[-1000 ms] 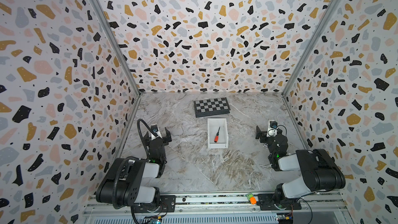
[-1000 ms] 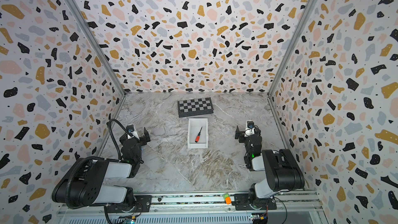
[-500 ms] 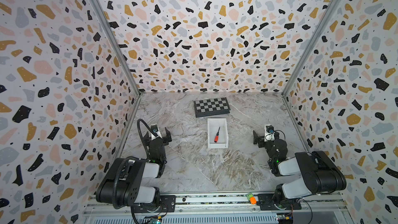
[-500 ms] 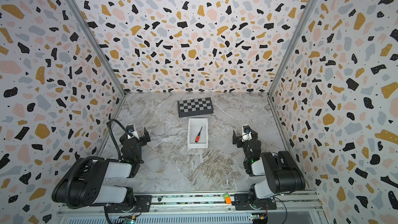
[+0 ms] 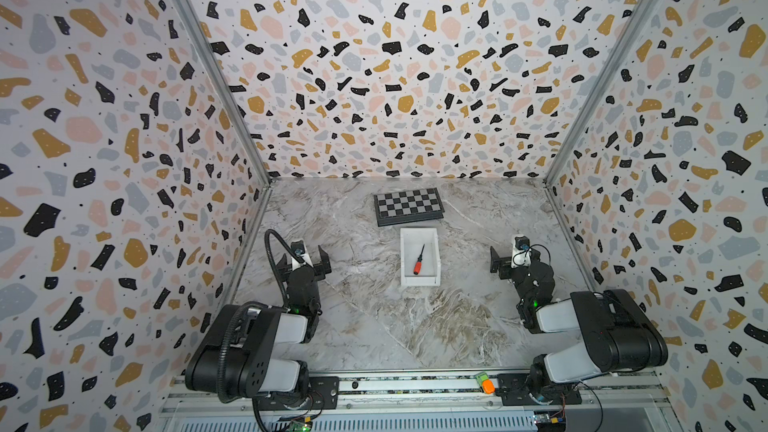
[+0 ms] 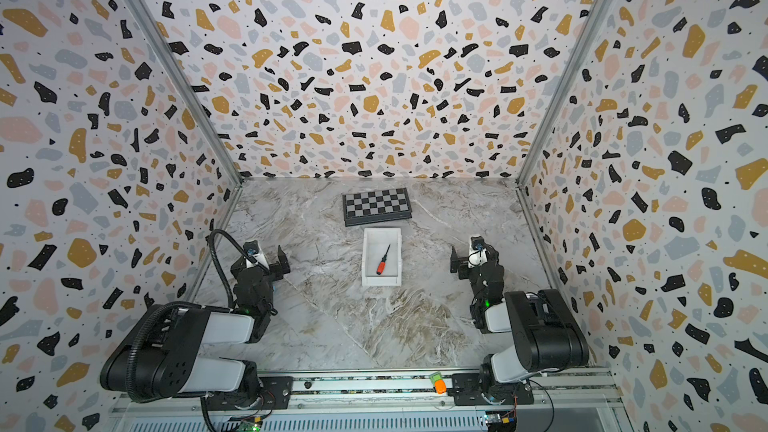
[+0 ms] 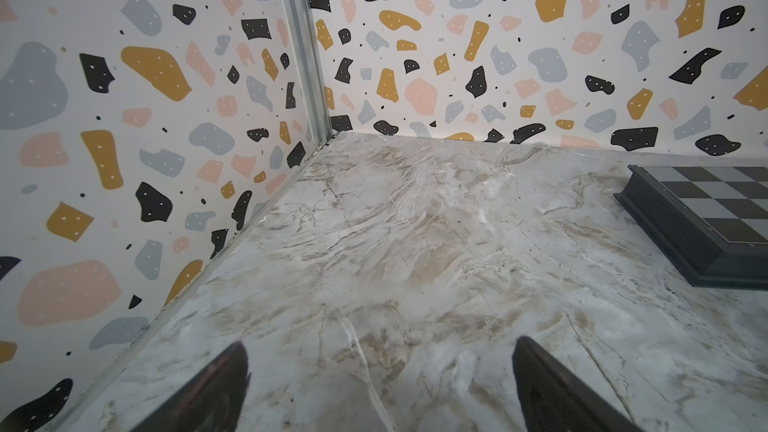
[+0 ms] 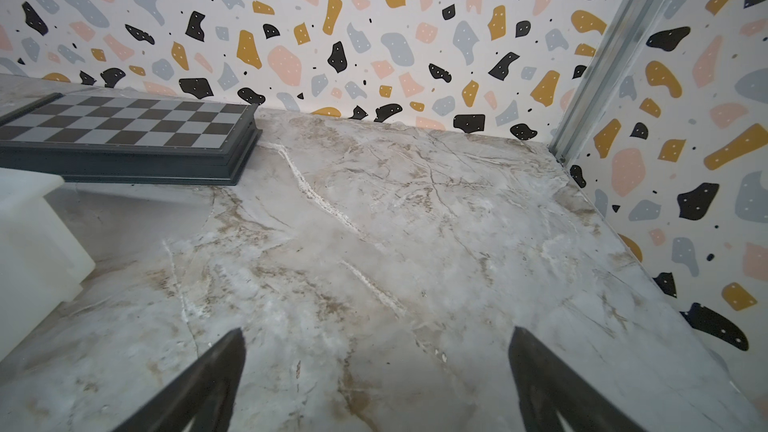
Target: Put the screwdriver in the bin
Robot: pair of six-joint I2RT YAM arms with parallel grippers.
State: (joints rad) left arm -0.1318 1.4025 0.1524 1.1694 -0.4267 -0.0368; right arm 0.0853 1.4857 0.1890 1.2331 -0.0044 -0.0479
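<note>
The screwdriver (image 5: 417, 261) (image 6: 382, 261), red-orange handle toward the front and dark shaft pointing back, lies slantwise inside the white bin (image 5: 419, 282) (image 6: 382, 281) at the table's middle. My left gripper (image 5: 303, 255) (image 6: 266, 261) (image 7: 380, 351) hovers low to the left of the bin, open and empty over bare marble. My right gripper (image 5: 513, 261) (image 6: 473, 263) (image 8: 376, 338) sits to the right of the bin, open too, with nothing between its fingers. The bin's side wall (image 8: 37, 243) shows in the right wrist view.
A black-and-grey chessboard (image 5: 408, 205) (image 6: 376, 205) (image 7: 715, 218) (image 8: 124, 126) lies just behind the bin. An orange-and-green block (image 5: 485, 382) (image 6: 437, 383) rests on the front rail. Patterned walls close in the left, right and back sides.
The right gripper has shifted slightly, turning and settling a little. The left arm and the screwdriver in the bin have stayed put.
</note>
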